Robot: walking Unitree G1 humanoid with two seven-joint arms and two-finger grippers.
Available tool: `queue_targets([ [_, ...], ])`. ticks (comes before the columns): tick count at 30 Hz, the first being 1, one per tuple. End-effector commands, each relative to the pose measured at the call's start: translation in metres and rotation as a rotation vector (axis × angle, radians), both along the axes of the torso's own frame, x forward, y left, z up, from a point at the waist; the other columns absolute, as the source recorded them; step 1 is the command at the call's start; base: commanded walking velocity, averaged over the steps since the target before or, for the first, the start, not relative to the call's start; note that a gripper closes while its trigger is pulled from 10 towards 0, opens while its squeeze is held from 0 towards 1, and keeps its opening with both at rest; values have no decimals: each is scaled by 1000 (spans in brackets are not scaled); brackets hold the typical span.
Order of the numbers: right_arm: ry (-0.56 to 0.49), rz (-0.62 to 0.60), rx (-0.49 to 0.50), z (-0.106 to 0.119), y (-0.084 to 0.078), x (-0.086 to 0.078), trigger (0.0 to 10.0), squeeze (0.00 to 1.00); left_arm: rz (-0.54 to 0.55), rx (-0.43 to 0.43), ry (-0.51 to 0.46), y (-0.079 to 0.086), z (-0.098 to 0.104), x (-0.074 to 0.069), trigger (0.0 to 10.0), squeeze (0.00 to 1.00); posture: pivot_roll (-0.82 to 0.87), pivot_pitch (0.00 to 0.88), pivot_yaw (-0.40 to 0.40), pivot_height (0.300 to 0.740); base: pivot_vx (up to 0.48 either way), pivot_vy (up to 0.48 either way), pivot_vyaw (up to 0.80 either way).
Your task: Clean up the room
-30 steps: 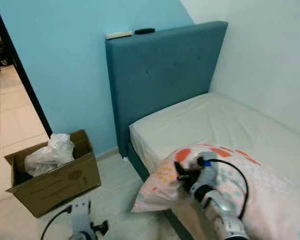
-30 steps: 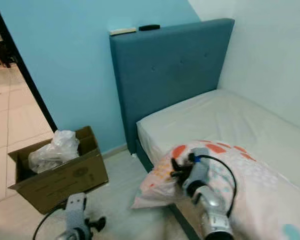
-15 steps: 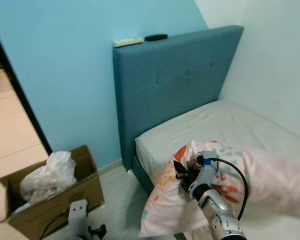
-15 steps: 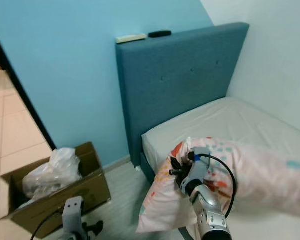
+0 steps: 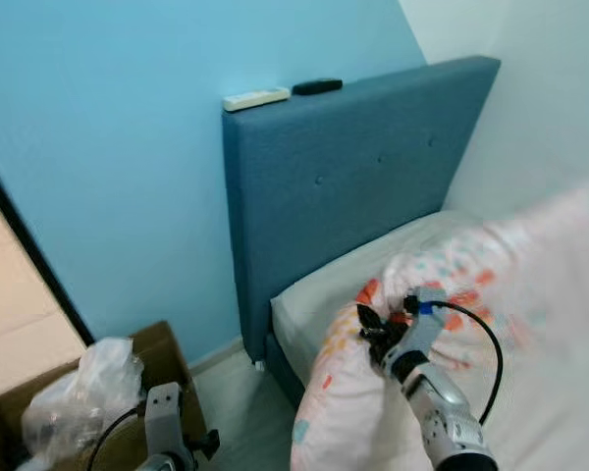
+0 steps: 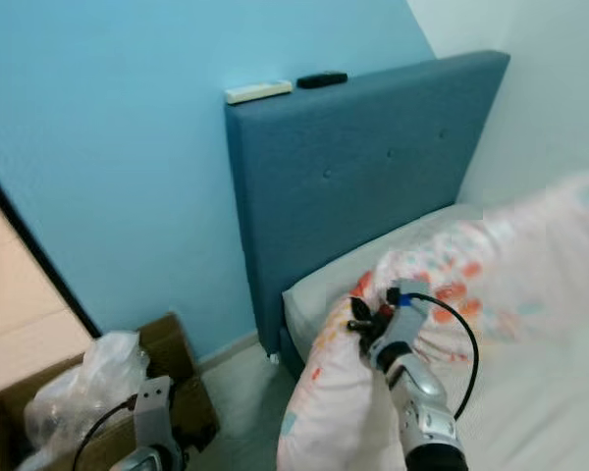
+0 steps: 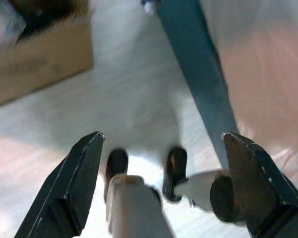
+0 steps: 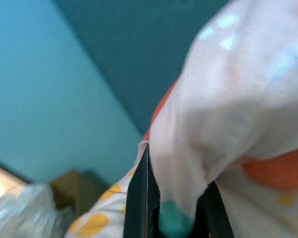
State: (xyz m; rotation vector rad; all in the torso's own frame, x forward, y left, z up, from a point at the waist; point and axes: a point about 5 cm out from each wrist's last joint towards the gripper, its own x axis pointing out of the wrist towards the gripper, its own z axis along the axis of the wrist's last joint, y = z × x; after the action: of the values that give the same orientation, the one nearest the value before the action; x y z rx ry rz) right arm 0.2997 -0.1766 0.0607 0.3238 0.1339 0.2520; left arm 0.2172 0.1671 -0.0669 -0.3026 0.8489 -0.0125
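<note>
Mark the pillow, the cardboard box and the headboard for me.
pillow [image 6: 334, 412], right eye view, its hanging lower corner.
cardboard box [image 5: 162, 348], left eye view, its back flap.
headboard [image 5: 353, 186], left eye view, middle of its front.

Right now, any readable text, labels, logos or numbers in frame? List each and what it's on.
None can be read.
cardboard box: faint dark print on its side, too blurred to read.
pillow: a pattern of coloured spots, no lettering; the right gripper is shut on its fabric.
headboard: two small items lie on its top edge, no markings legible.
</note>
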Motion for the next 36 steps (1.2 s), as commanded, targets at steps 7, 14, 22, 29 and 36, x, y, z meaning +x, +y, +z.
queue_targets([
  [7, -121, -2, 14, 28, -4, 10, 10000, 0, -3, -1, 3, -2, -1, -2, 10000, 0, 4, 0, -5, 740, 480, 0, 0],
  [14, -133, 3, 11, 31, -3, 11, 10000, 0, 1, 1, 3, -2, -1, -1, 10000, 0, 3, 0, -4, 740, 480, 0, 0],
  [22, -126, -23, 2, 33, -9, 12, 10000, 0, 3, -19, -4, -7, 0, 0, 10000, 0, 4, 0, -7, 740, 163, 0, 0],
  [29, -137, -9, 11, 35, -7, 10, 10000, 0, -1, -1, 1, -6, -1, -2, 10000, 0, -2, 0, -8, 740, 0, -301, 0],
  [36, -111, 14, -133, 31, -13, 13, 10000, 0, 49, -7, 0, -3, -1, -2, 10000, 0, 5, 0, -13, 740, 0, -121, 0],
])
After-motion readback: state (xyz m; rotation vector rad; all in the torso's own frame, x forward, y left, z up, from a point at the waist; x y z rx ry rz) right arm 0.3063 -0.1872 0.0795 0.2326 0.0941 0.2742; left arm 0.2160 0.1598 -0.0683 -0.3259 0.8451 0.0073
